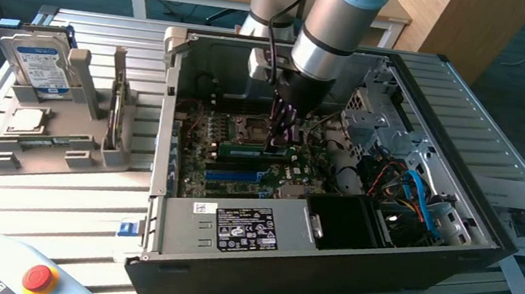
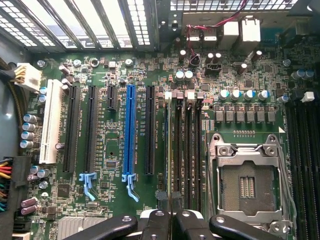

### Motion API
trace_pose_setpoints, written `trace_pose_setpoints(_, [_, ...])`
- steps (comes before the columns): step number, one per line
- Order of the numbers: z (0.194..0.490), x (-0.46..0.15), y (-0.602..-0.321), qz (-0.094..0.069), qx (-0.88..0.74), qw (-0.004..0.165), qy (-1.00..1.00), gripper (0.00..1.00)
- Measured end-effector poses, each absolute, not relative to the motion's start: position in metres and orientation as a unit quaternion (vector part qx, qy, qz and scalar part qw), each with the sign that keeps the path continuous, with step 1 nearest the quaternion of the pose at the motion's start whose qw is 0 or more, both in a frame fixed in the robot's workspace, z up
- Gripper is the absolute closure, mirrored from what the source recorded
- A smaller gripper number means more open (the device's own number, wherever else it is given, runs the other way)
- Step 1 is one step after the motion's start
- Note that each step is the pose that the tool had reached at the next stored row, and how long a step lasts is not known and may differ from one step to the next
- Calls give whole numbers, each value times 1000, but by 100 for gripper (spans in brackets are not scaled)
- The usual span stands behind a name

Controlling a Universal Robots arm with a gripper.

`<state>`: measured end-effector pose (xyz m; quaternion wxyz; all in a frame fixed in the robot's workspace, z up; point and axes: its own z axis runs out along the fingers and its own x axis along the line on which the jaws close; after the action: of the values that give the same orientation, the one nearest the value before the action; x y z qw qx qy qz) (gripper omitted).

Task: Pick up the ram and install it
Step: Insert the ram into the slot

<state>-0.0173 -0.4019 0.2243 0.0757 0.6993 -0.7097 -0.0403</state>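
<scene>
And there is the arm's black two-finger gripper (image 1: 280,143), reaching deep into the open black steel computer case (image 1: 258,282). Its jaws are pinched down to a narrow gap on the ram (image 1: 248,148), the long thin green circuit-board stick. The stick stands on edge directly beneath the fingertips and runs along the row of black memory slots (image 2: 186,150) on the green motherboard (image 2: 107,167). From the wrist, the slots stretch straight ahead of the fingers, so the line-up looks good. Whether the stick has bottomed out in its slot cannot be told. What matters here is a clean seat: the push should go straight down into the slot with no twist, and the stick's end should sit inside the white end latches (image 2: 168,95) at the far end from the gripper. With the slots packed so tightly side by side, a tilt would likely jam one corner. To one side of the gripper lies the empty silver processor socket (image 2: 247,182), to the other the long blue expansion slot (image 2: 130,135). Both are close, and the fingers want to keep off them.
</scene>
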Motion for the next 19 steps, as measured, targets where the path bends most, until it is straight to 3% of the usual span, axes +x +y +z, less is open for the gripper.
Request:
trace_pose_setpoints(13, [223,-17,-402,-40,699,76,-710,87])
trace_pose_setpoints(17, [223,-18,-402,-40,699,76,-710,76])
trace_pose_setpoints(18, [223,-18,-402,-40,699,76,-710,69])
trace_pose_setpoints(19, [223,-18,-402,-40,699,76,-710,69])
